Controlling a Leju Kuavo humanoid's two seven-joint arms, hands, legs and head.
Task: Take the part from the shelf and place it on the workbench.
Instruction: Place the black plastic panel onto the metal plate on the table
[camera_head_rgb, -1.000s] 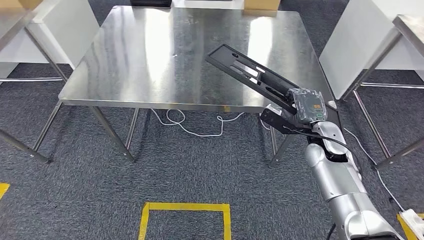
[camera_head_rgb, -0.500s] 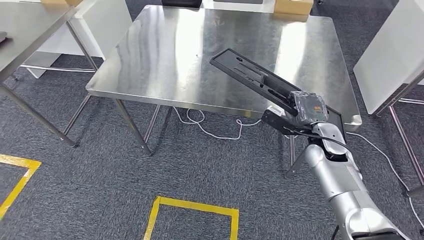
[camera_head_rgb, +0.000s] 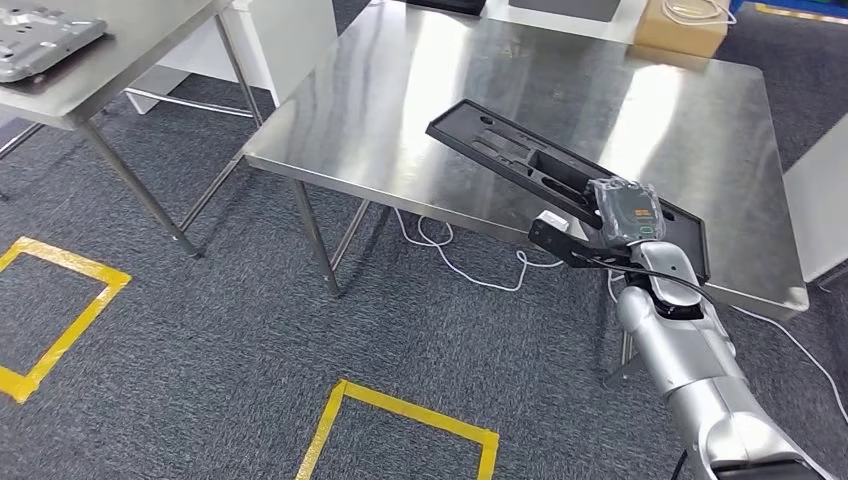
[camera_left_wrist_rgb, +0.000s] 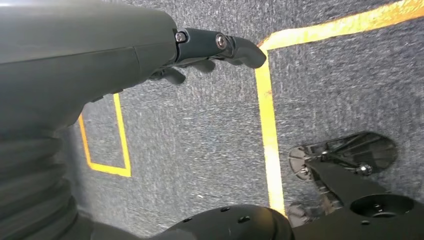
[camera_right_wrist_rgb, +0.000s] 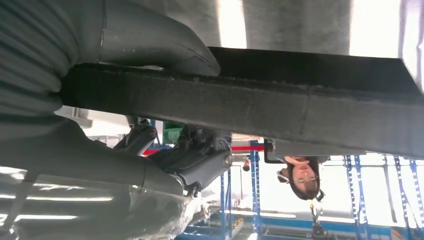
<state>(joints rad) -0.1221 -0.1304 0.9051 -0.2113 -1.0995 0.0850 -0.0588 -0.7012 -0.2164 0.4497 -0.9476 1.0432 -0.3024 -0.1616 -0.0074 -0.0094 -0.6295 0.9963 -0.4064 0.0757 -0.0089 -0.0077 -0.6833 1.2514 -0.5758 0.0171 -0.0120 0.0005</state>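
A long black part (camera_head_rgb: 510, 155) with slots slants low over the near right corner of the steel workbench (camera_head_rgb: 400, 90). My right hand (camera_head_rgb: 622, 215), wrapped in clear plastic, grips the part's near end just at the bench's front edge. The right wrist view shows the part's dark edge (camera_right_wrist_rgb: 280, 110) running across the picture, with my right hand (camera_right_wrist_rgb: 150, 165) clamped around it. My left hand (camera_left_wrist_rgb: 210, 47) hangs above the grey carpet with its fingers loose and nothing in them.
A second steel table at the far left carries a grey metal plate (camera_head_rgb: 40, 30). A cardboard box (camera_head_rgb: 680, 25) sits at the bench's far edge. Yellow tape squares (camera_head_rgb: 400, 410) mark the carpet, and a white cable (camera_head_rgb: 450, 255) lies under the bench. A person (camera_right_wrist_rgb: 302, 177) stands beyond the bench.
The whole picture has shifted: the camera has turned, so the bench now lies further right and the left table has come into sight. My right hand still holds the part.
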